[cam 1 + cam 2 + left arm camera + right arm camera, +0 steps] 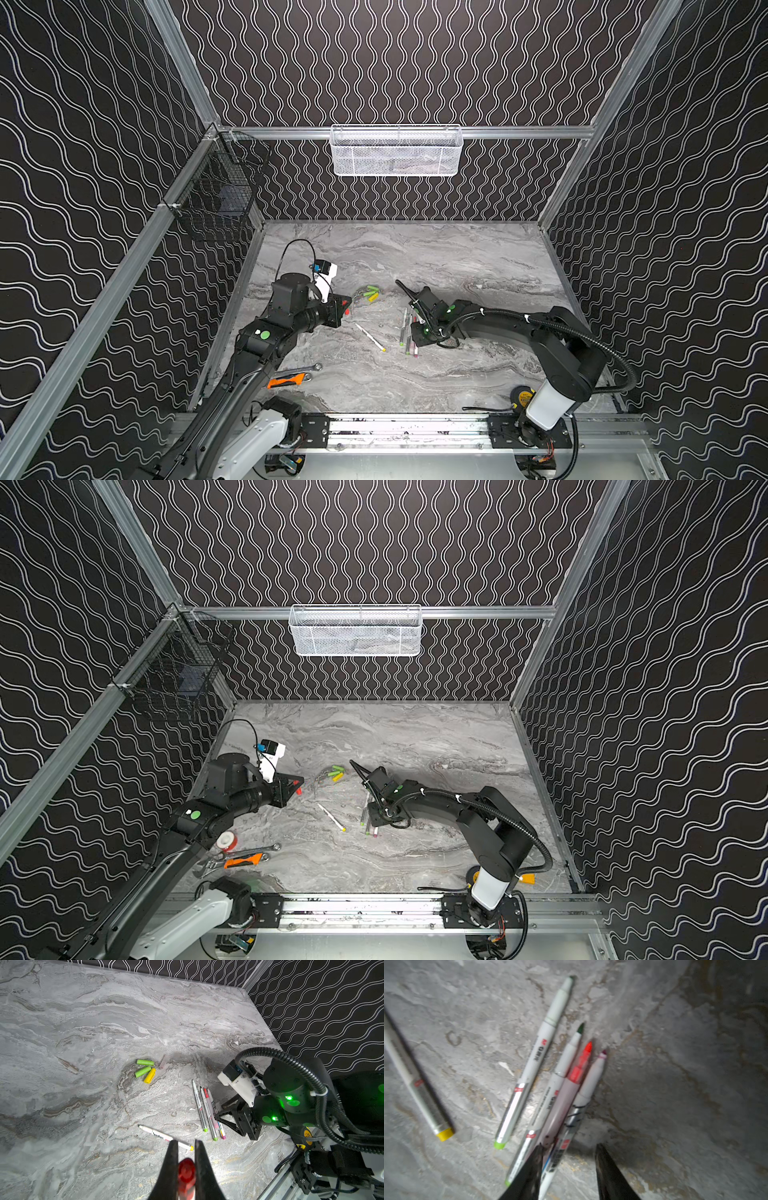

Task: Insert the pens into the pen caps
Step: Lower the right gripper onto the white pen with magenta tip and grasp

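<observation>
Between the tightly closed fingers of the left pincer (pixel 186 1142): short, stubby red plastic cap (pixel 186 1172), gripped. Just beneath the right pincer (pixel 569 1147), jaws partly apart and gripping nothing: four thin white-barrelled marker pens (pixel 555 1084) lying flat, bunched close together. Single out the red-nibbed pen (pixel 563 1101) with the pale pink barrel, squeezed between two neighbours; straddle that barrel alone, then close squarely across it. Long axis running straight ahead from the jaws, nib pointing away from the pincer.
</observation>
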You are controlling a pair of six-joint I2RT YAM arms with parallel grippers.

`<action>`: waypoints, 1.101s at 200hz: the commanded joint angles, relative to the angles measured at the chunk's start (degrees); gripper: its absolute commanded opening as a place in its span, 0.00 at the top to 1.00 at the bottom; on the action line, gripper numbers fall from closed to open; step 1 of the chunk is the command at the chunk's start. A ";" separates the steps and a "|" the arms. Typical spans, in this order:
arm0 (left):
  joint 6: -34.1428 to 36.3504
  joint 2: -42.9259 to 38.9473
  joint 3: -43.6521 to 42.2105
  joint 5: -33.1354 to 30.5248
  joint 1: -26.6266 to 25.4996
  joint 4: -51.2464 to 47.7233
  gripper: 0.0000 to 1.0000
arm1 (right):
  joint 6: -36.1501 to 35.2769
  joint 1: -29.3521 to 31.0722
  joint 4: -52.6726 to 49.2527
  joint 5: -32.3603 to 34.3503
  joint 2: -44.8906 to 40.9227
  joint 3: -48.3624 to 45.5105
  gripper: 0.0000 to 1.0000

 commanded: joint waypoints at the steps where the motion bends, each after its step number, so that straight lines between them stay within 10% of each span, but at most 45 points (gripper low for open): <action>1: 1.66 0.01 0.02 0.23 0.28 1.16 1.00 | 1.29 0.13 -2.05 2.62 0.56 0.49 0.59; 220: -1.21 3.96 0.46 7.46 0.59 5.28 1.00 | -2.80 -1.72 -5.12 4.90 0.51 1.55 0.83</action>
